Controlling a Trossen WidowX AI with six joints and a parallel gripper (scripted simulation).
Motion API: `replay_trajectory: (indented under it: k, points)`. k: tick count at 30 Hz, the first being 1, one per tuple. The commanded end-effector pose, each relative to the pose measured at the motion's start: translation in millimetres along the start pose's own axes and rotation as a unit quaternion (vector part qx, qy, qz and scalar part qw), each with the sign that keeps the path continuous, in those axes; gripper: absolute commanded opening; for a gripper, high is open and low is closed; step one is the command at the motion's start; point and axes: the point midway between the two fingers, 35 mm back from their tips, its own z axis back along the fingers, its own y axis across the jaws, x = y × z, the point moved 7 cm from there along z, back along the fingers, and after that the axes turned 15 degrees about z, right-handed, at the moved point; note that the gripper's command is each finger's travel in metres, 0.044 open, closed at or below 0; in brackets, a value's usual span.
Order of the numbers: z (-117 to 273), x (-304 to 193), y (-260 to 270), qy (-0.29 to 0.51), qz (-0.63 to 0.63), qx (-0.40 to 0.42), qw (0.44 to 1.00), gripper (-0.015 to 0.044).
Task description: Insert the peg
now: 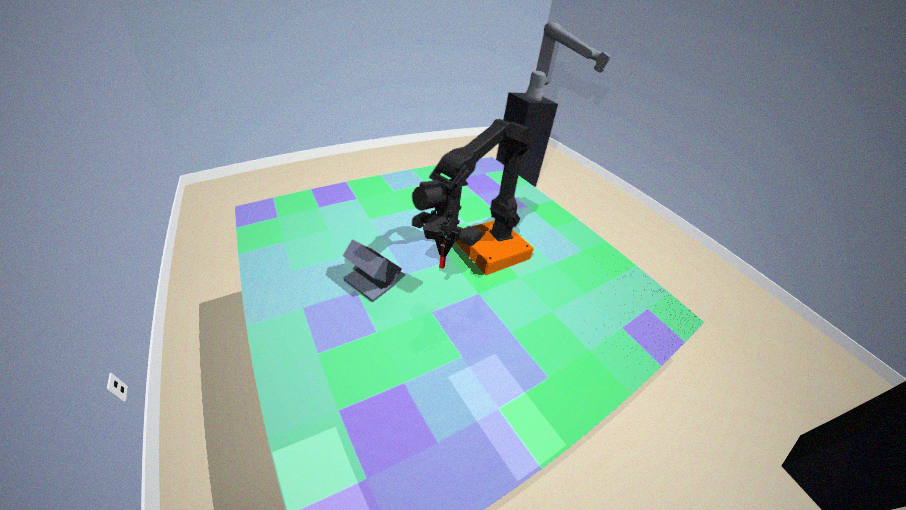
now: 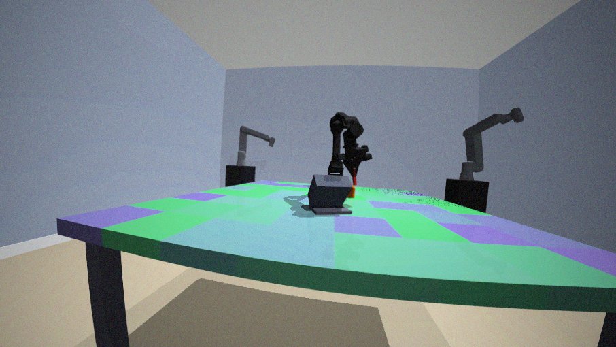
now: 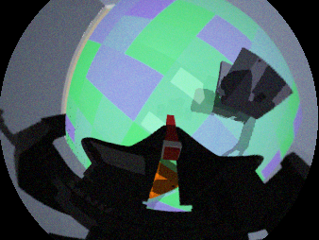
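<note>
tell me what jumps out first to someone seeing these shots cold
The black arm bent over the checkered green and purple table, rising from a bright orange base. Its gripper is shut on a small red peg, held above the table. Beside it, apart from the peg, stands the dark grey sloped panel.
</note>
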Motion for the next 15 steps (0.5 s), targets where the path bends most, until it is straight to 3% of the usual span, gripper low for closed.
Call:
replay_trajectory:
  k: [1,15]
  points:
    - [1.1,-3.5,-3.6,-0.013,-0.001,0.001,1.0,0.0]
    - [3.7,-10.5,-18.7,-0.048,-0.012,-0.002,0.999,0.0]
